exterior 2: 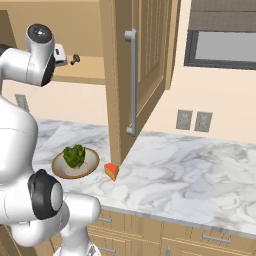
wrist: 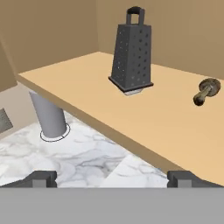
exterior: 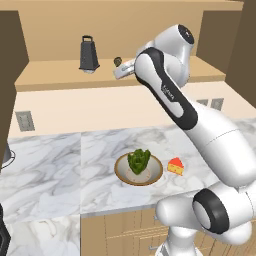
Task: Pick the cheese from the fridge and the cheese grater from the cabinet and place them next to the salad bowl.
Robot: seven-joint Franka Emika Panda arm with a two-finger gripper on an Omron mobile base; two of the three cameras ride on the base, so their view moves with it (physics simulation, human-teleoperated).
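The cabinet (exterior: 55, 75), a light tan wall unit with an open shelf, lies directly ahead of the claw (wrist: 112, 178), whose two dark tips stand wide apart and hold nothing. The marble surface (exterior: 50, 165) spreads below the claw. On it, well below and behind the claw, sits the salad bowl (exterior: 156, 172) with its lettuce head; the cheese (exterior: 175, 166), a small yellow-orange wedge with a red side, rests just beside the bowl, so that part of the task appears complete. The cheese grater (wrist: 131, 54) stands upright on the shelf, ahead of the claw and well apart from it, slightly left of a small dark mushroom-like object (wrist: 205, 91).

Handling, as judged: the grater is a rigid, hollow metal box, probably light but smooth and tapered, so pads closing high on its sloped walls could slide upward. A hold low across the narrower faces, or on the loop handle, seems safest. Its tall, narrow form suggests it could tip if nudged.
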